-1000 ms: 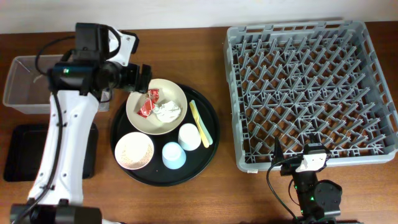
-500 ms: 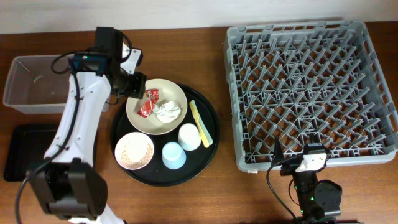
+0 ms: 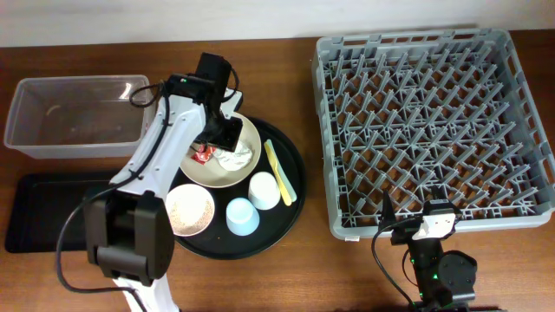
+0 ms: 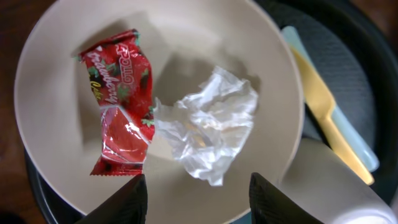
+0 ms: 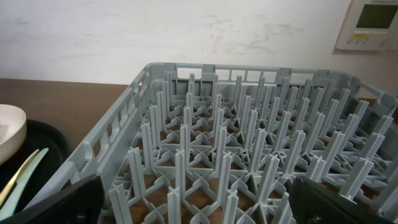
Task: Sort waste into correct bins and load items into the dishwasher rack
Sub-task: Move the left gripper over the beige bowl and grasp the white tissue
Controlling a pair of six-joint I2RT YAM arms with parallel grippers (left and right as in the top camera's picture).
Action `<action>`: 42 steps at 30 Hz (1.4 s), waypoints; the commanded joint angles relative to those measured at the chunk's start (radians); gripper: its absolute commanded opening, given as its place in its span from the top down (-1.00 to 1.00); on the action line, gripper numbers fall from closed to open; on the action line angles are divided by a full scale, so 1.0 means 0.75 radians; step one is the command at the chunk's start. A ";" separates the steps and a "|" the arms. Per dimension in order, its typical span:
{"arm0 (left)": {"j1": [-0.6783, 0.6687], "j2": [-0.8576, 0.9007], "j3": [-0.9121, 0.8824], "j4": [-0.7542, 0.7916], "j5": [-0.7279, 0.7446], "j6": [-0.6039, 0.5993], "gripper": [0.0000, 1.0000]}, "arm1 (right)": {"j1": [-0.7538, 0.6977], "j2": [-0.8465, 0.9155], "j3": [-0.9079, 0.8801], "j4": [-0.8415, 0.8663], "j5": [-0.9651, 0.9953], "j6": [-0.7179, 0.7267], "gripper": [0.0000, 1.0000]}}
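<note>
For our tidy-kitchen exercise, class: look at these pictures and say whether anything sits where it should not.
Yes. A red wrapper and a crumpled tissue lie inside the cream bowl, litter in a dish. The small pink bowl is empty, with a speckled pattern. Nothing looks spilled or broken.

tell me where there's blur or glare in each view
left wrist: crinkled red plastic wrapper sharp, with white glare spots; dark left tool tips blurred. right wrist: large grey plastic rack clear, near corners dark and blurred. overhead: even light, soft shadows.
</note>
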 commanded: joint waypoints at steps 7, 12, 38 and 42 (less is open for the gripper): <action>0.005 0.033 -0.200 0.125 0.066 -0.046 -0.06 | 0.007 -0.009 -0.006 -0.008 -0.002 0.006 -0.96; 0.005 0.033 -0.294 0.225 0.087 -0.046 -0.07 | 0.007 -0.009 -0.006 -0.008 -0.002 0.006 -0.96; -0.010 0.036 -0.312 0.346 0.087 -0.047 -0.61 | 0.007 -0.009 -0.006 -0.008 -0.001 0.006 -0.96; -0.010 0.036 -0.312 0.382 0.087 -0.047 -0.56 | 0.007 -0.009 -0.006 -0.008 -0.001 0.006 -0.96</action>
